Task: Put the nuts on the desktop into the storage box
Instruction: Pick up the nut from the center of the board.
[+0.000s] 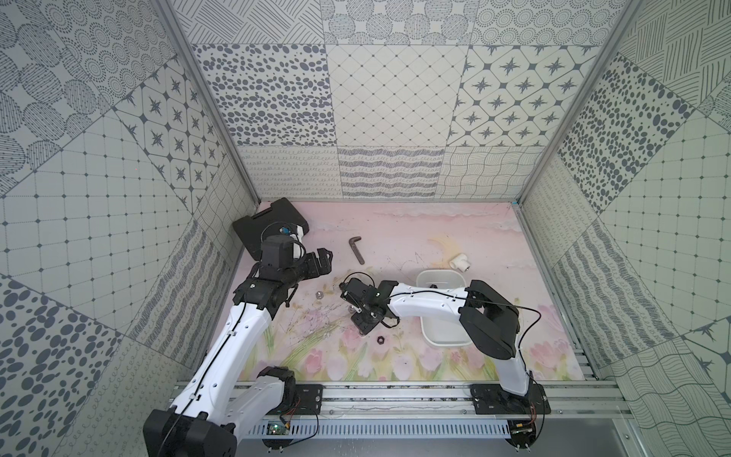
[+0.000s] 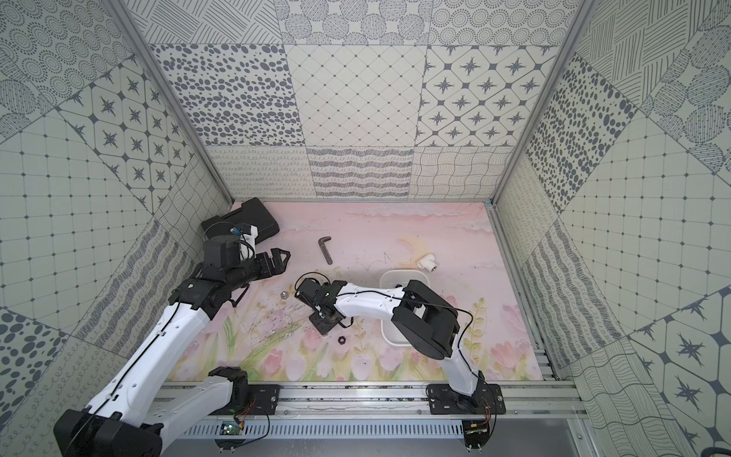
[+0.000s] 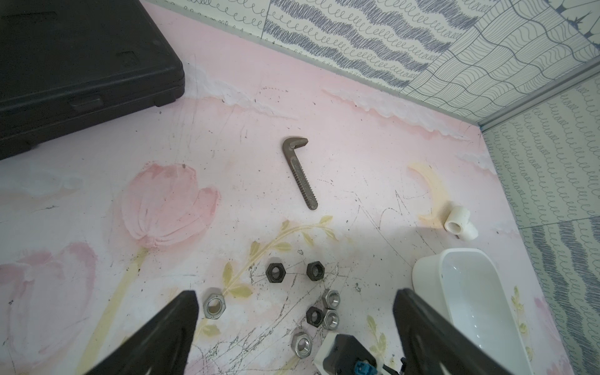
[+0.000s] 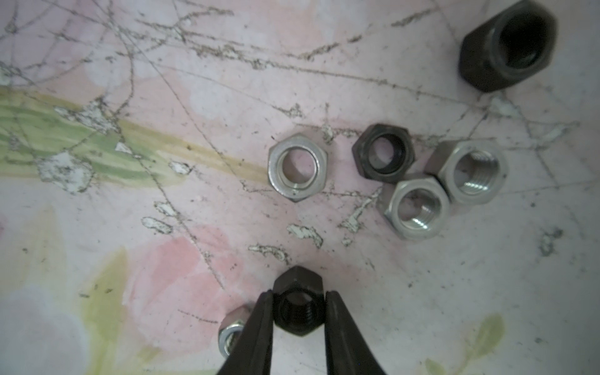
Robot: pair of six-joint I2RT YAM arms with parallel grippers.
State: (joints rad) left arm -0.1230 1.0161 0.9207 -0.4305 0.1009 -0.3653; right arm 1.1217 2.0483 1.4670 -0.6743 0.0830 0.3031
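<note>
Both top views: right pincer (image 1: 363, 330) pointed straight down at the middle of the bench (image 1: 494, 237), its own body hiding the grip; storage box (image 1: 440, 339) just beside, under the right forearm, likely set near for short carries; stray nut (image 1: 380, 339) loose close by; left pincer (image 1: 325, 256) high and aside, clear of the work. Left wrist view: left pincer spread wide, empty; adds several loose nuts (image 3: 275, 272) clustered beside the box, mostly hidden from above. Right wrist view: alone shows the right pincer clamped across the flats of a small black nut (image 4: 298, 282), a hold suited to lifting; whether it is off the bench, cannot tell
</note>
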